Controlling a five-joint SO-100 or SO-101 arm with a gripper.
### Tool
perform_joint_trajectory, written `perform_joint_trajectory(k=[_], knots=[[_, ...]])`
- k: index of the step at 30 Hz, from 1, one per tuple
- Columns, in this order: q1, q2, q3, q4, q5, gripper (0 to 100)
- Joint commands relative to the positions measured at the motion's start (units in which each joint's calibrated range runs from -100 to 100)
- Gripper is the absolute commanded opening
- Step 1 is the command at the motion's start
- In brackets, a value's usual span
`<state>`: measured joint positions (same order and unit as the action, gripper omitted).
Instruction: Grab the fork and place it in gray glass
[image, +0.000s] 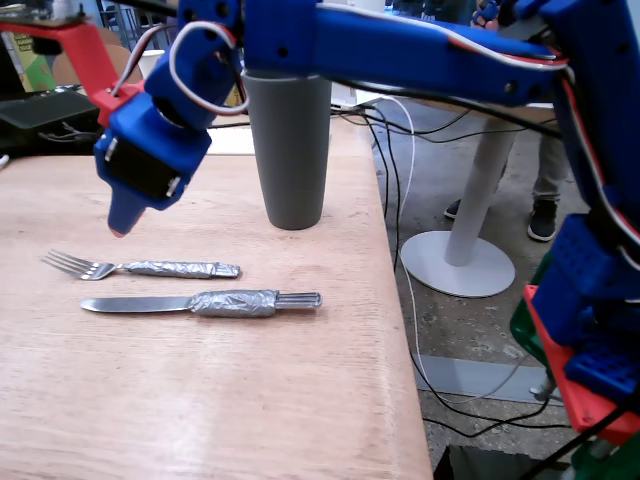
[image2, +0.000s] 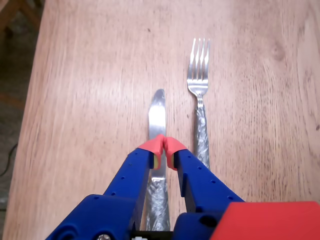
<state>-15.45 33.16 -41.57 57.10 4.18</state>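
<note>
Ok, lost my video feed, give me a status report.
Hand shut, empty, above the table. Fork flat on table, untouched. Knife lies beside it. Gray glass upright behind.

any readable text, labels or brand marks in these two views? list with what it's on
None readable.
Fork, knife, gray glass: no markings visible.
Gripper and blue arm: no lettering visible.
Background clutter top left in the fixed view: too blurred to read.
</note>
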Motion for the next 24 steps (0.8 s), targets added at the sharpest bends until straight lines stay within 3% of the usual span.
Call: perform_joint_trajectory(k=[1, 9, 18, 24], knots=[[-0.1, -0.6, -2.5, -1.3, 0.8, 0], [2.3, -0.5, -2.4, -1.3, 0.9, 0], [20.2, -0.5, -1.6, -1.3, 0.9, 0], [18.2, 1.6, -2.1, -1.2, 0.9, 0]])
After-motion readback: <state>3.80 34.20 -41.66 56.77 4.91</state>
